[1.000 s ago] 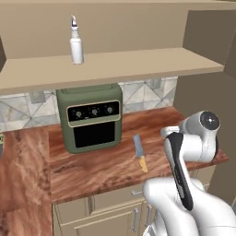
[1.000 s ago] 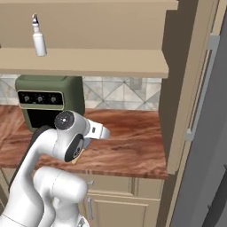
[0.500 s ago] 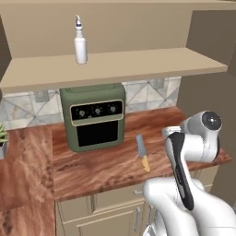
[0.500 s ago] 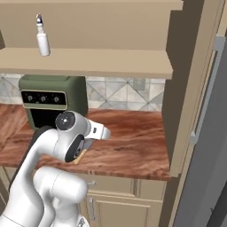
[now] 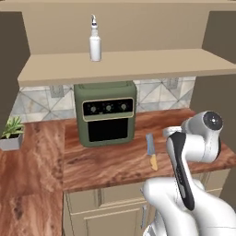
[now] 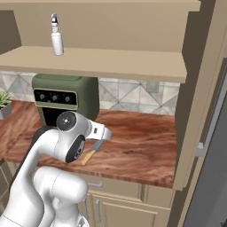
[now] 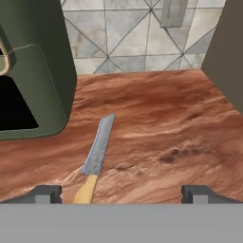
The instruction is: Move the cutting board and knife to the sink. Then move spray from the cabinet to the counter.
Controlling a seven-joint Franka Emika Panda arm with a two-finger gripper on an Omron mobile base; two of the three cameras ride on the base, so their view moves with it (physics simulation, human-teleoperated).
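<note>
The pincer (image 7: 121,193) stands wide and holds nothing; its two dark tips sit far apart at the bottom of the hand view, above the red-brown tabletop (image 7: 161,128). The knife (image 7: 96,156) lies flat on that tabletop near the tip at seven o'clock, clear of both tips. Its yellow-orange handle is nearest the camera and its grey-blue blade runs toward one o'clock.

In the left base view the knife (image 5: 150,150) lies at about five o'clock from the green oven (image 5: 106,113), just beside its front corner but apart from it, handle toward the tabletop edge. The white arm partly hides it in the right base view, where the handle (image 6: 87,157) shows below the arm.

The oven stands against the tiled wall (image 5: 161,92) at the back. Straight above it, at twelve o'clock, the spray bottle (image 5: 95,39) stands upright on the broad shelf of the tan cabinet (image 5: 152,62). A small potted plant (image 5: 11,133) sits on the tabletop at nine o'clock from the oven, well apart.
</note>
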